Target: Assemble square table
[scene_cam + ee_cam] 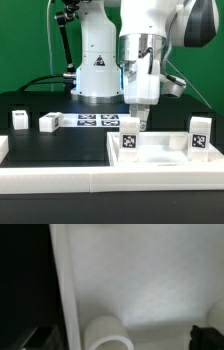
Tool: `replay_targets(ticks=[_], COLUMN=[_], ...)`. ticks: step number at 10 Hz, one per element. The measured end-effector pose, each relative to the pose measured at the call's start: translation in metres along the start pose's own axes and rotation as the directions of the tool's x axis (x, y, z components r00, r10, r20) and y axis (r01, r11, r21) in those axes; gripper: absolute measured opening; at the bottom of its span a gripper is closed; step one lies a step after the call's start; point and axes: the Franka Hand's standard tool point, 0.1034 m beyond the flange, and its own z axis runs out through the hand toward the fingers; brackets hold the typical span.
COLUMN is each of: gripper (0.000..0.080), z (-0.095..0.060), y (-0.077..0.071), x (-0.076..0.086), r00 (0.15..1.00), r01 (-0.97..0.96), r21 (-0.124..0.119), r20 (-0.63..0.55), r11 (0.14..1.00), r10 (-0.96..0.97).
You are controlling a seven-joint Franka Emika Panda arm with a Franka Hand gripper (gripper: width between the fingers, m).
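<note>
At tabletop (60, 145) front: square table top (165, 155), white, rimmed, lay flat.
Hand (137, 124): hung over the top's rear corner; fingers (208, 333) spread, not touching the leg post (108, 333) between them.
Loose leg posts: two (20, 120) (48, 122), near each other, toward the exterior view's left.

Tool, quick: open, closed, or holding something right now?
Tool: appears open, holding nothing; in the wrist view a fingertip stands clear of the leg post.
</note>
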Motion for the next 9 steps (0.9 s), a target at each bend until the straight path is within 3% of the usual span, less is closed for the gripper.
replay_targets(ticks=[1, 5, 9], gripper=[0.0649, 0.0649, 0.0649], z=[0.001, 0.009, 0.010], y=[0.002, 0.015, 0.015], x=[0.002, -0.017, -0.017], r00=[1.000, 0.999, 0.999], r01=[-0.003, 0.041, 0.045], r21=[0.010, -0.018, -0.019], r20=[-0.005, 0.001, -0.001], r11=[1.000, 0.999, 0.999], r10=[0.003, -0.041, -0.045])
